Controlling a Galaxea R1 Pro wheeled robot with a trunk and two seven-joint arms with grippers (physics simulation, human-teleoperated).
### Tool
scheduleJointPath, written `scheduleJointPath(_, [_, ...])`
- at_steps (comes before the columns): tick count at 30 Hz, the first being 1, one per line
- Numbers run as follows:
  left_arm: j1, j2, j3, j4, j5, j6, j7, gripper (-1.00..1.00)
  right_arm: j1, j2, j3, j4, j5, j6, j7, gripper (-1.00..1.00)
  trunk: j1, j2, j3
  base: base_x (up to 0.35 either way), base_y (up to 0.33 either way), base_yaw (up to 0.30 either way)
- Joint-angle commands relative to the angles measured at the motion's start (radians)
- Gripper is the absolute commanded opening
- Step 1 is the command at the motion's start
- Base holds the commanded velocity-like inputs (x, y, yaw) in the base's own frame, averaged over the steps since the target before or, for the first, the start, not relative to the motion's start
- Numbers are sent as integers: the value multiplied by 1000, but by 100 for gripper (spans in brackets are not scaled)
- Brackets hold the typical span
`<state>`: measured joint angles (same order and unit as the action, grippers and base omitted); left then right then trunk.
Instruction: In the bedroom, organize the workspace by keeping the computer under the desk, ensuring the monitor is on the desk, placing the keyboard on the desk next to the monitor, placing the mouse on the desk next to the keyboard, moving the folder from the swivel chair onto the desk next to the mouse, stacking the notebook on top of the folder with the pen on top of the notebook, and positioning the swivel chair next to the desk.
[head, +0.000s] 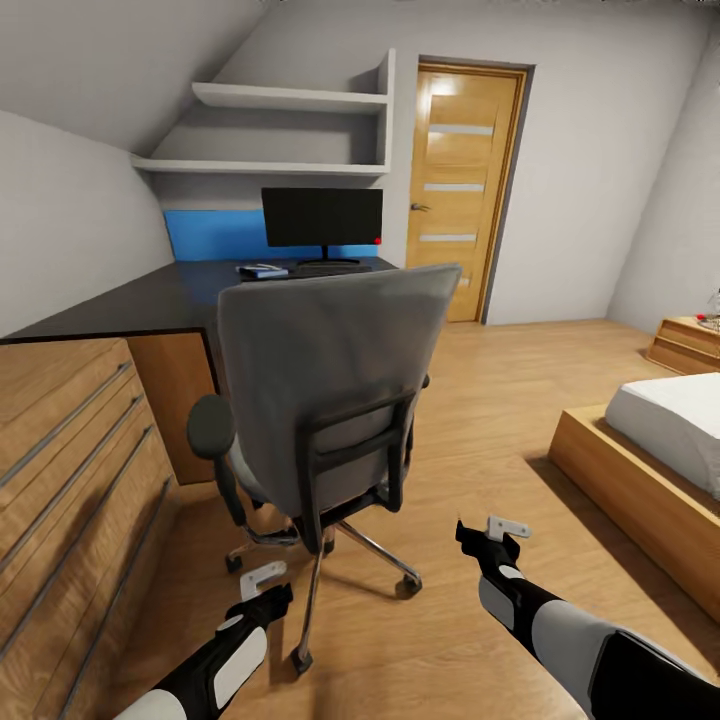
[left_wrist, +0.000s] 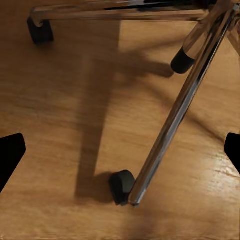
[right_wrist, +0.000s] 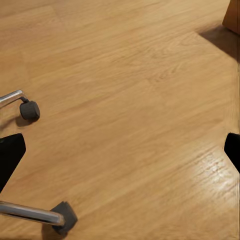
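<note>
The black desk carries the monitor; the swivel chair stands on the wood floor.

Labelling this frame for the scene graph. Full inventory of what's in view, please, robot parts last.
swivel chair: 1, grey with black armrests and chrome base, on the floor in front of the desk, its back toward the camera
desk: 1, glossy black, along the left wall
monitor: 1, black, upright at the desk's far end
small items: dark with some blue, on the desk beside the monitor base, too small to identify
blue panel: 1, on the wall behind the desk
wooden drawer unit: 1, near left
shelves: 2, white, above the desk
door: 1, wooden, far wall
bed: 1, white sheet, wooden frame, right
left gripper: open, low, near a chair caster
right gripper: open, over bare floor
</note>
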<state>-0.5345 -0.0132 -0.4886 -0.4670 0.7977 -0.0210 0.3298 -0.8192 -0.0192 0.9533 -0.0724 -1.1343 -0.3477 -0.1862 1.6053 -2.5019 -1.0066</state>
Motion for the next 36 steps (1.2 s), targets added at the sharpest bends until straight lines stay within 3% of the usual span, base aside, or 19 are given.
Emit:
scheduleJointPath(1, [-1, 1, -8, -1, 9, -2, 8, 100, 0, -1, 9, -3, -5, 0, -7, 100, -1, 0, -1, -322, 0, 0])
scheduleJointPath(9, [-1, 4, -6, 0, 13, -2, 11, 100, 0, -1, 9, -3, -5, 0, -7, 100, -1, 0, -1, -229, 0, 0])
scheduleJointPath(15, [-1, 16, 20, 3, 39, -7, 15, 100, 0, -1, 9, -3, -5, 0, -7, 100, -1, 0, -1, -26, 0, 0])
scheduleJointPath(24, [-1, 28, 158, -13, 54, -83, 28, 100, 0, -5, 7, -1, -6, 0, -7, 100, -1, 0, -1, -4, 0, 0])
scheduleJointPath(27, [-1, 40, 185, -75, 55, -100, 71, 100, 0, -7, 7, 0, -6, 0, -7, 100, -1, 0, -1, 0, 0, 0])
scheduleJointPath(28, [-2, 69, 200, -207, 54, -71, 211, 100, 0, -17, 6, 5, -7, 0, -8, 100, -1, 0, -1, 0, 0, 0])
scheduleJointPath(31, [-2, 80, 206, -293, 56, -1, 293, 100, 0, -35, 6, 10, -7, 0, -8, 100, -1, 0, -1, 0, 0, 0])
scheduleJointPath(36, [-2, 95, 243, -350, 61, 80, 344, 100, 0, -49, 5, 12, -7, -2, -7, 100, -1, 0, -1, 0, 0, 0])
